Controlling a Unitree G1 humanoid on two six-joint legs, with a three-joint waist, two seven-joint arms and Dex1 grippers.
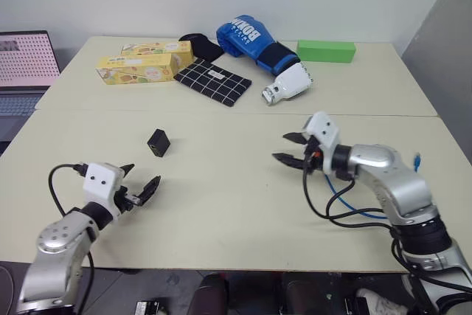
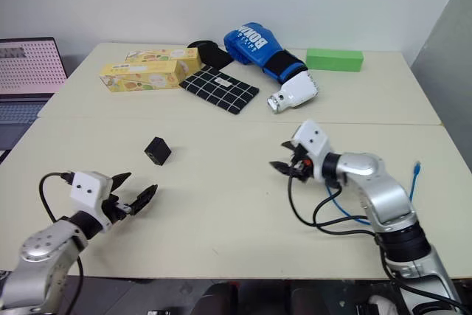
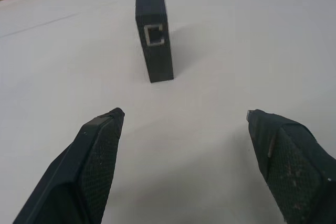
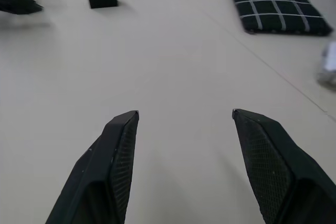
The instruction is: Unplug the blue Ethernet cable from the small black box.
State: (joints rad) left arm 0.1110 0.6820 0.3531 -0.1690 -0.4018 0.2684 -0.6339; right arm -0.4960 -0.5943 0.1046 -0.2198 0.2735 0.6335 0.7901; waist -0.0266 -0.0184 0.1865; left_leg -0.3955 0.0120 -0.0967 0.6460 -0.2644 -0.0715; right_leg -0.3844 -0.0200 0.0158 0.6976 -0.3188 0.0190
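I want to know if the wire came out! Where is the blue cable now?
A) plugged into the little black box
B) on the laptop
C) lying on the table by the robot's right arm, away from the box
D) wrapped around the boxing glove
C: the blue Ethernet cable lies beside the right arm, far from the small black box, whose port is empty.

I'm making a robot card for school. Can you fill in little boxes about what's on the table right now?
box: small matte-black square box stands alone mid-table, port empty
cable: thin bright-blue Ethernet cable lies by the right arm, unplugged
left gripper: open, empty, short of the box
right gripper: open, empty
behind: black checked cloth pouch, blue boxing glove, green block
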